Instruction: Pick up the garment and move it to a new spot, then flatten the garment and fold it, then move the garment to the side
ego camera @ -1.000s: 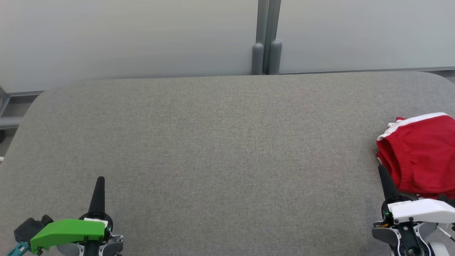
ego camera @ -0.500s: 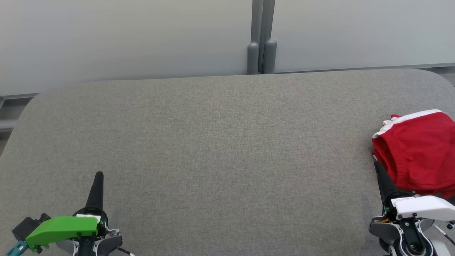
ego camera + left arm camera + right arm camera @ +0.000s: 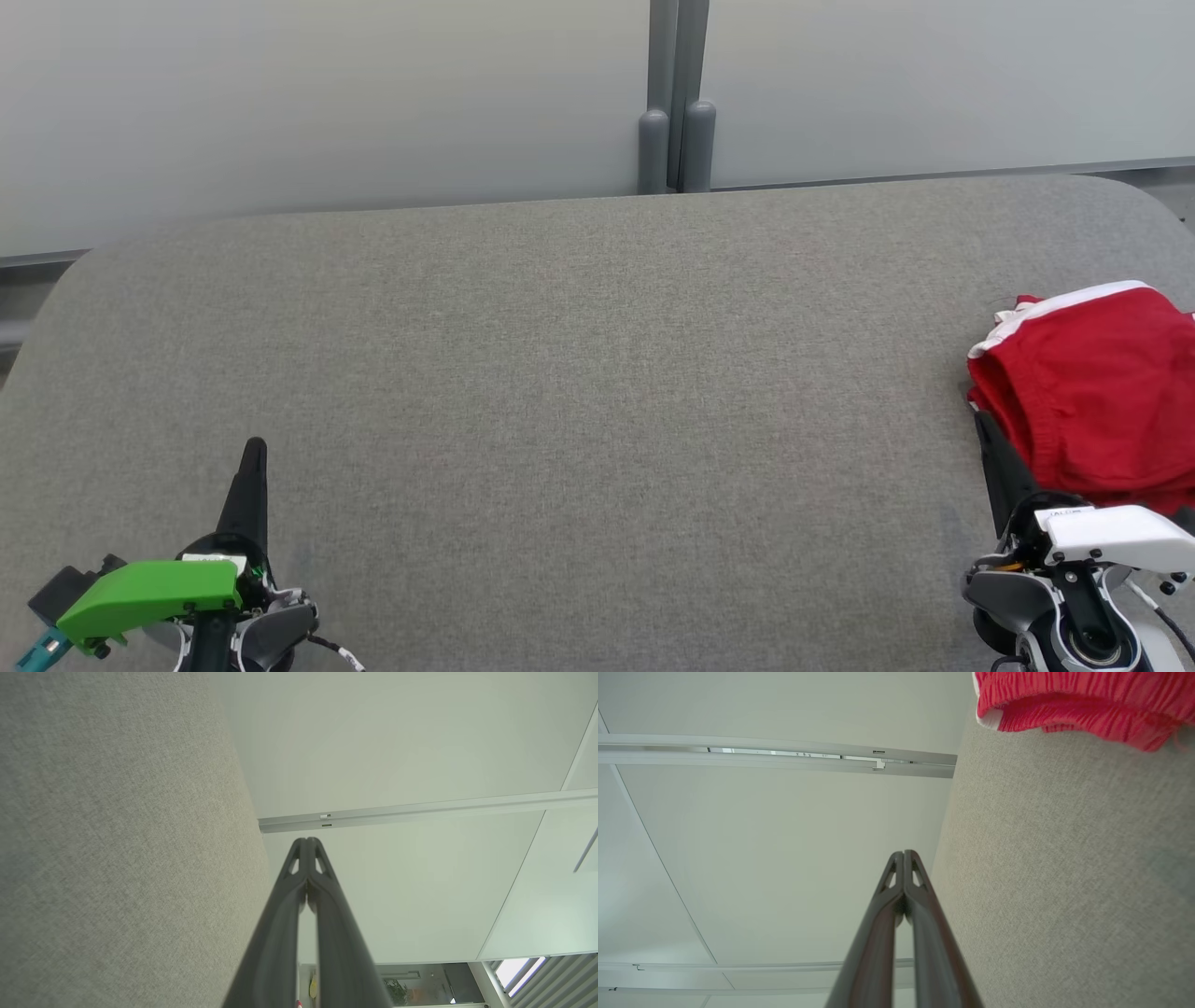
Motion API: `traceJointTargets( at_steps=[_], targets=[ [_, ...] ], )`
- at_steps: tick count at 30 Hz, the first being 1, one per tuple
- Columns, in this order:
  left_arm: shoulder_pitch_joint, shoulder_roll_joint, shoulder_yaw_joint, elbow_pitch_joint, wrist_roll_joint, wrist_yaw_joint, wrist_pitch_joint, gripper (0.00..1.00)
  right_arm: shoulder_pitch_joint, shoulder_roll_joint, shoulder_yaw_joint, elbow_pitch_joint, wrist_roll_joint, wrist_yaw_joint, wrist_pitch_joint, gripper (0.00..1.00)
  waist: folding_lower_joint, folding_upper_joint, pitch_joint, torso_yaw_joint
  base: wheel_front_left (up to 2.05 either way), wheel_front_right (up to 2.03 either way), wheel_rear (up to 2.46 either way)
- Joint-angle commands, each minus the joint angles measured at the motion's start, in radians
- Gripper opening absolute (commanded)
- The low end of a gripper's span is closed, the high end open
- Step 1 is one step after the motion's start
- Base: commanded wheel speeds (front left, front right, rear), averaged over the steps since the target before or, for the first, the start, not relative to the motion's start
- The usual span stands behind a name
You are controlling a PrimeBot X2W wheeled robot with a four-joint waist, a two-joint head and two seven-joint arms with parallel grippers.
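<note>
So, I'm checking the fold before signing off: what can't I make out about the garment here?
- Head view: garment, right side cut off by the frame edge.
- Head view: its near edge is hidden by the white cover behind the right gripper.
- Right wrist view: most of it is cut off by the top edge.

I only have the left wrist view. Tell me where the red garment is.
Observer: The red sports garment with white trim lies at the right edge of the grey fabric-covered table, as the head view shows.
Operator: Report the right hand.
Observer: The right hand is shut and empty, just left of the garment.
Operator: Give me the garment's nearest part.
Observer: In the right wrist view its gathered red waistband faces that hand, apart from it.
</note>
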State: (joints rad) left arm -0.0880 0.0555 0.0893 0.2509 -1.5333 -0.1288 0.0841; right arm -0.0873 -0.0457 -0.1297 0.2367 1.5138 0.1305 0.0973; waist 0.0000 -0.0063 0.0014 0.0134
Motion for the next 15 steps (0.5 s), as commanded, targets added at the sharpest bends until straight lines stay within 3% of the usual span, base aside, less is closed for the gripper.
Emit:
traceJointTargets(
  at_steps=[1,15],
  targets=[
    [-0.018,0.001,0.004,-0.007,-0.021,-0.003,0.005,0.00,-0.012,-0.006,0.002,0.001,0.017,0.000,0.009,0.00,0.0000,0.0057,0.000,-0.001,0.00,0.00,0.00],
    [-0.024,-0.002,0.015,-0.010,-0.084,-0.004,0.025,0.00,-0.020,-0.007,0.007,0.003,0.102,0.000,0.026,0.00,0.0000,0.0063,0.002,-0.013,0.00,0.00,0.00]
  ],
)
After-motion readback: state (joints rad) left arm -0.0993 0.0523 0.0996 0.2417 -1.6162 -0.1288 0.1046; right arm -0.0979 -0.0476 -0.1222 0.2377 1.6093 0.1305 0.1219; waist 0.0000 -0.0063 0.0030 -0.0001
